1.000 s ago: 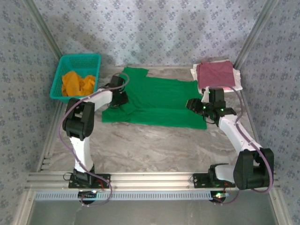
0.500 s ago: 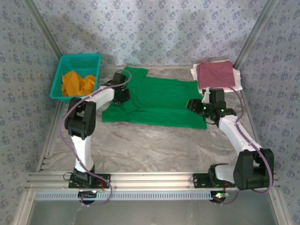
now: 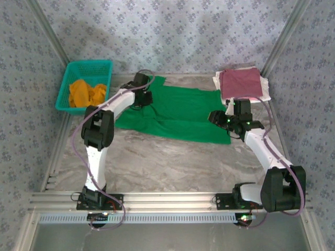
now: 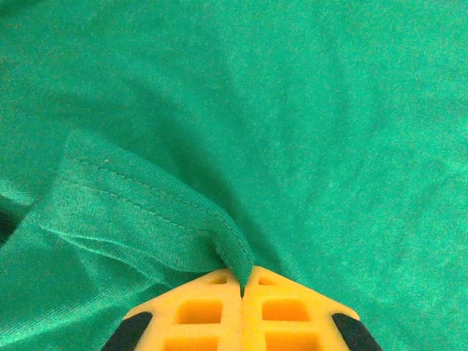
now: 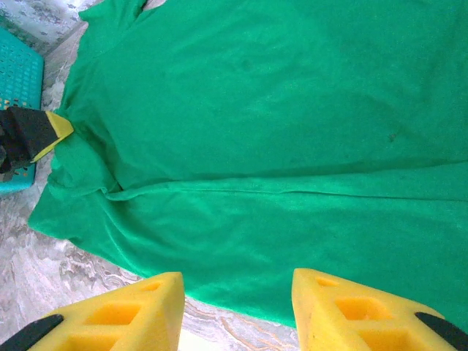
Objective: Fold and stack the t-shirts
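Observation:
A bright green t-shirt (image 3: 178,112) lies spread across the middle of the table, its near part folded over. My left gripper (image 3: 144,97) is at the shirt's far left, and its yellow fingers (image 4: 212,311) are shut on a hemmed fold of the green t-shirt (image 4: 168,219). My right gripper (image 3: 216,117) hovers open above the shirt's right edge, with its fingers (image 5: 124,314) over the green t-shirt (image 5: 278,175). A folded maroon-pink t-shirt (image 3: 241,83) lies on a white one (image 3: 266,93) at the back right. An orange t-shirt (image 3: 86,93) is in the basket.
The teal mesh basket (image 3: 86,68) stands at the back left, next to the left arm. Metal frame posts rise at both back corners. Bare marbled table (image 3: 178,162) stretches between the green shirt and the arm bases.
My left gripper has moved toward the back and right, pulling the shirt's left sleeve part inward over the body. The right arm has stayed put.

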